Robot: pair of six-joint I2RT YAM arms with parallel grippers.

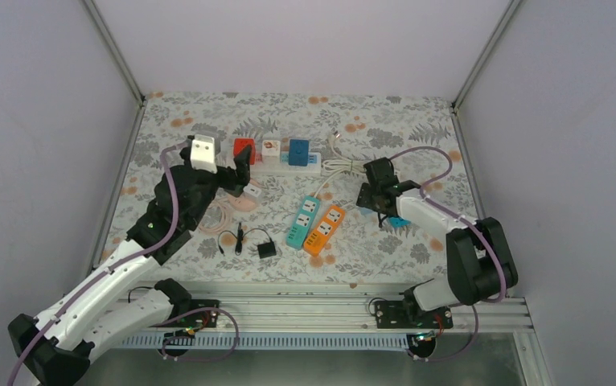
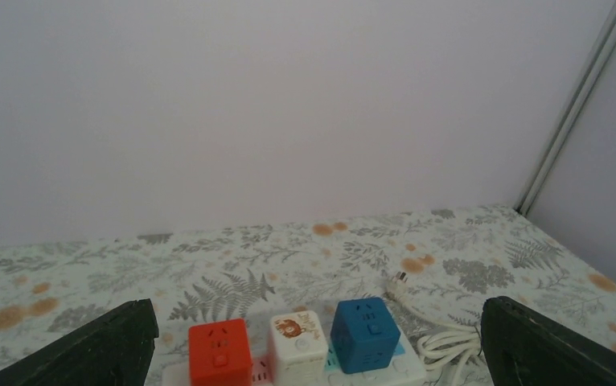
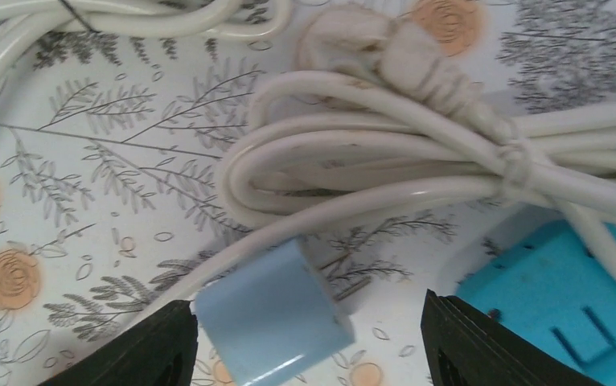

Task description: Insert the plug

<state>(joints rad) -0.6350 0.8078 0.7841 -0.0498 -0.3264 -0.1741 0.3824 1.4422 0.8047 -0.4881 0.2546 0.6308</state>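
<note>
The left claw (image 1: pixel 239 175) hangs over the left half of the floral table (image 1: pixel 417 121), spread wide and holding nothing; its fingers (image 2: pixel 96 350) stand at the two edges of the wrist view. Just beyond it lies a white strip (image 1: pixel 289 165) carrying a red cube (image 2: pixel 219 354), a white cube (image 2: pixel 297 344) and a blue cube (image 2: pixel 364 334) in a row. Nearer the arms lies a black adapter (image 1: pixel 266 250), then a teal strip (image 1: pixel 302 221) and an orange strip (image 1: pixel 325 230) side by side. A coiled white cord (image 3: pixel 385 161) lies right of centre. The right claw (image 3: pixel 309 338) is down over the pale blue plug (image 3: pixel 268 322), which lies on the table between its parted fingers; a gap shows on the plug's right side, so it is not pinched. A turquoise block (image 3: pixel 562 305) lies just right of the plug.
</note>
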